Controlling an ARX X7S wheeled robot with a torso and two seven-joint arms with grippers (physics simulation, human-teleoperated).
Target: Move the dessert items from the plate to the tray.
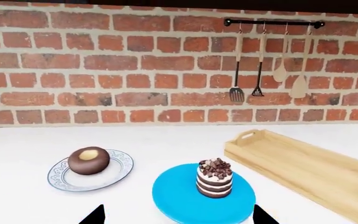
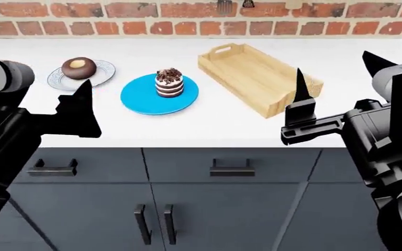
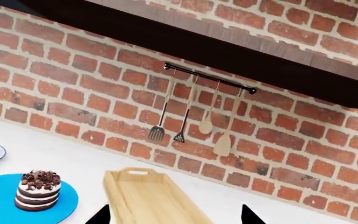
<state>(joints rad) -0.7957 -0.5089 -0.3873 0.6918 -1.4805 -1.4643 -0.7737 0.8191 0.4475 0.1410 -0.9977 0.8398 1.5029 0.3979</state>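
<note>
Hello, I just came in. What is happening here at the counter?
A two-armed robot stands at a white counter and handles nothing at this moment. Both the left gripper and the right gripper are open and empty, near the counter's front edge. The donut sits on a grey plate, and the layered cake stands on a blue plate. The wooden tray beside them holds nothing, so no dessert has been moved.

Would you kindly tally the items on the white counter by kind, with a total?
Desserts: 2, chocolate-glazed ring donut and layered cake.
Plates: 2, patterned grey plate and blue plate.
Trays: 1, light wooden tray.
Total: 5
</note>
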